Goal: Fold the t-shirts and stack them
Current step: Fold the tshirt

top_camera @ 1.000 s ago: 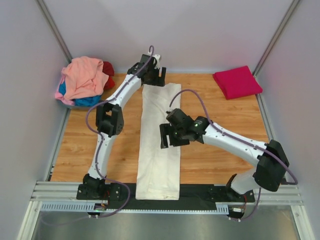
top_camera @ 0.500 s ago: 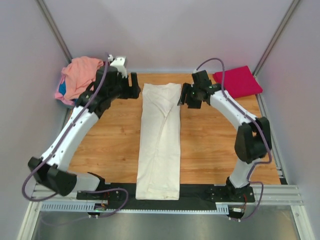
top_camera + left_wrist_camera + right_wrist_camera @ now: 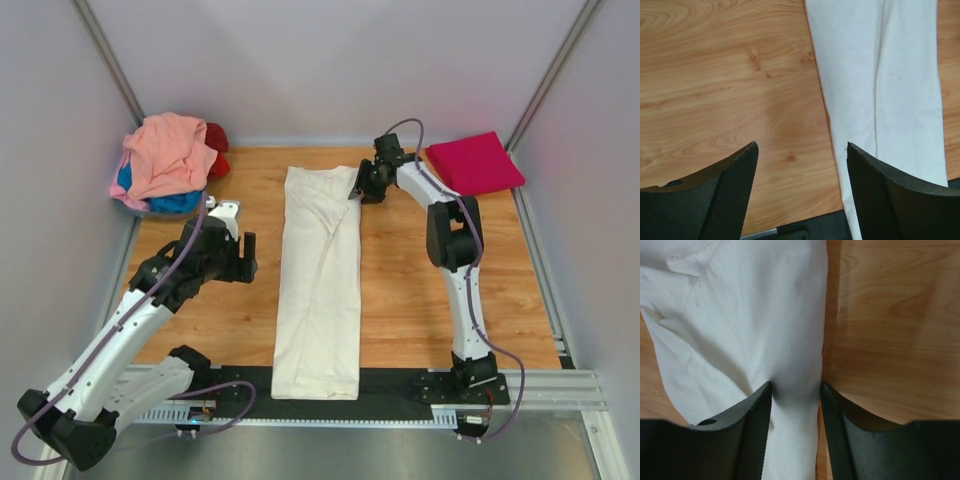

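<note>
The cream-white t-shirt point(image 3: 318, 280) lies folded into a long narrow strip down the middle of the table. It also shows in the left wrist view point(image 3: 900, 75) and the right wrist view point(image 3: 765, 305). My right gripper point(image 3: 362, 185) point(image 3: 796, 385) is down at the strip's far right corner. Its jaws are half closed astride the right edge, with cloth filling the gap and puckering at the left finger point(image 3: 757, 410). My left gripper point(image 3: 245, 257) point(image 3: 802, 147) is open and empty over bare wood, just left of the strip. The magenta t-shirt point(image 3: 475, 163) lies folded at the back right.
A pile at the back left holds the salmon-pink t-shirt point(image 3: 165, 150) on top, with the blue t-shirt point(image 3: 170, 200) and the red t-shirt point(image 3: 215, 140) under it. Grey walls close in the table on three sides. The black base rail point(image 3: 400, 385) runs along the near edge.
The left arm swung back from the strip's far left corner to the table's left middle. The right gripper moved from mid-strip to the far right corner and came down over the edge.
</note>
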